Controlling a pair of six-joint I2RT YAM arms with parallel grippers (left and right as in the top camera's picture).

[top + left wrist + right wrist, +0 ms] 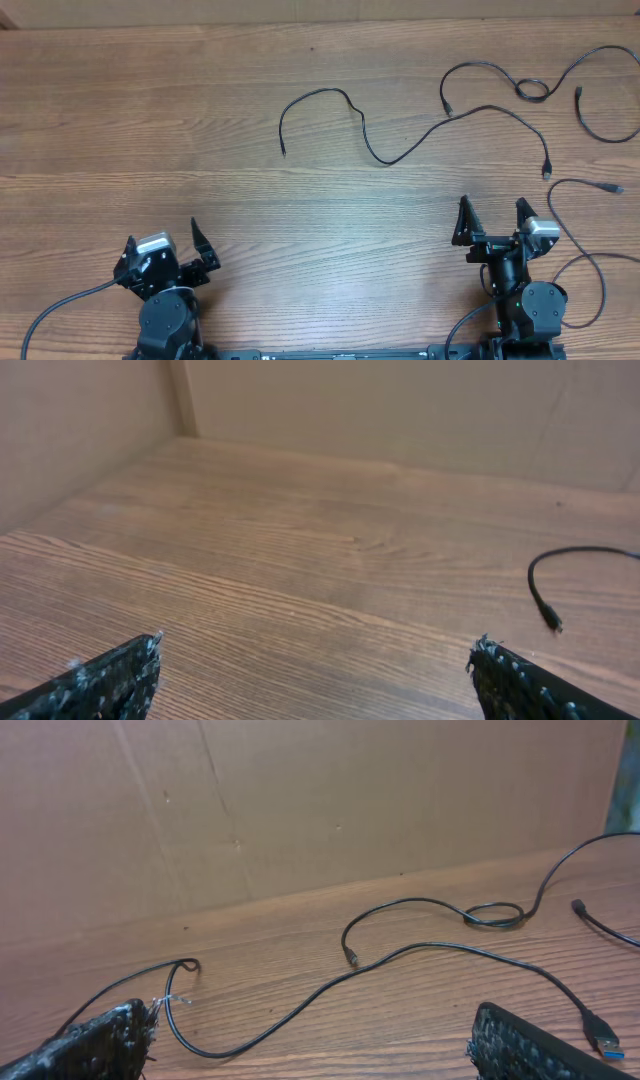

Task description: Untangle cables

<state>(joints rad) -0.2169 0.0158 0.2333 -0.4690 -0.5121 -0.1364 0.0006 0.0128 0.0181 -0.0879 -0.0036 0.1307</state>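
A: Starting with the biggest?

B: Looking at a wood-grain table [150, 100] across the whole overhead view, backed by a brown cardboard wall [300, 800] on the far side.

A: Then the near edge?

B: Finding the left gripper [162, 232] at near left, jaws spread wide, empty, over bare wood. Finding the right gripper [491, 200] at near right, jaws just as wide, also gripping nothing.

A: And the cables [420, 140]?

B: Lying flat on the far right half of the table, well clear of the left gripper. Tracing the longest cable [380, 160] from mid-table, up over a hump, down through a dip, then right and nearer, ending in a USB plug [604, 1044] far of the right gripper. Spotting a looped cable [530, 90] farther back, coiled once, its left end dropping down just beside the longest one; cannot tell whether touching. Noting a short cable [600, 135] at the far right edge, running out of view. Closing with a fourth cable [560, 215] curving along the right side of the right arm.
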